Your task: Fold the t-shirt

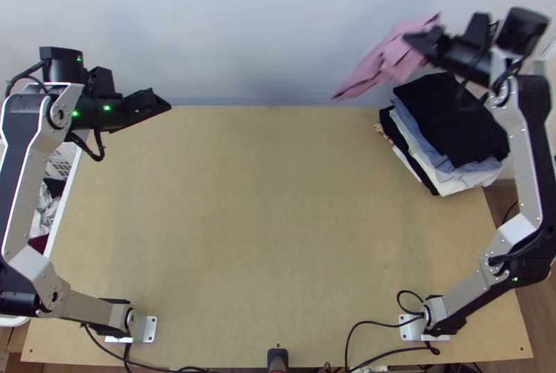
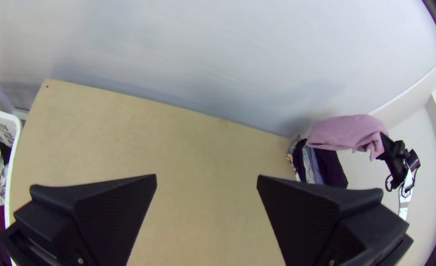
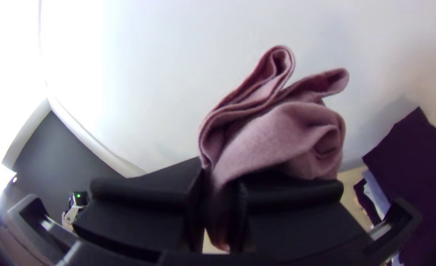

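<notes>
The pink t-shirt [image 1: 389,57] hangs in the air at the table's far right, folded into a bundle, with its loose end toward the middle. My right gripper [image 1: 424,45] is shut on one end of it. In the right wrist view the folded pink cloth [image 3: 282,138] is pinched between the fingers of my right gripper [image 3: 220,197]. My left gripper [image 1: 156,102] is over the table's far left corner. In the left wrist view my left gripper [image 2: 206,180] stands open with nothing between its fingers; the pink cloth [image 2: 343,132] shows farther off.
A stack of folded clothes [image 1: 452,126], black on top, lies at the table's far right, just below the pink shirt in the top view. A white basket [image 1: 66,199] with clothes stands at the left edge. Bare tabletop [image 1: 271,213] spans the middle. Cables run along the near edge.
</notes>
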Controlling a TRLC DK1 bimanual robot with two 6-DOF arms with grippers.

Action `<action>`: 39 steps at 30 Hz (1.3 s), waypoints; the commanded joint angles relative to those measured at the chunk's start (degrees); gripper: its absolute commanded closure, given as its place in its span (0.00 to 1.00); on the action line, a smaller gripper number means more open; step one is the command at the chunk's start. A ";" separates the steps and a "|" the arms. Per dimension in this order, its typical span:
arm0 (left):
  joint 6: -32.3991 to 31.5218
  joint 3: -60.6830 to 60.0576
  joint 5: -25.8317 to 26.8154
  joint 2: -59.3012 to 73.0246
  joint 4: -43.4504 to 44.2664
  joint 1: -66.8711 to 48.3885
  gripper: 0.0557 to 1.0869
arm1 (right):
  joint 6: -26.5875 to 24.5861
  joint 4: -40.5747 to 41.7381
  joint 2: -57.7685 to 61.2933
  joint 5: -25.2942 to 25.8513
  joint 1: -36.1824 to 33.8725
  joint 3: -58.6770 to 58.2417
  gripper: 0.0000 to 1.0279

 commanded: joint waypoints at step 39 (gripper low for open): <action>1.06 -7.86 -0.79 -7.08 2.20 2.93 0.04 | -6.86 -6.01 10.94 -1.47 -21.25 8.81 0.97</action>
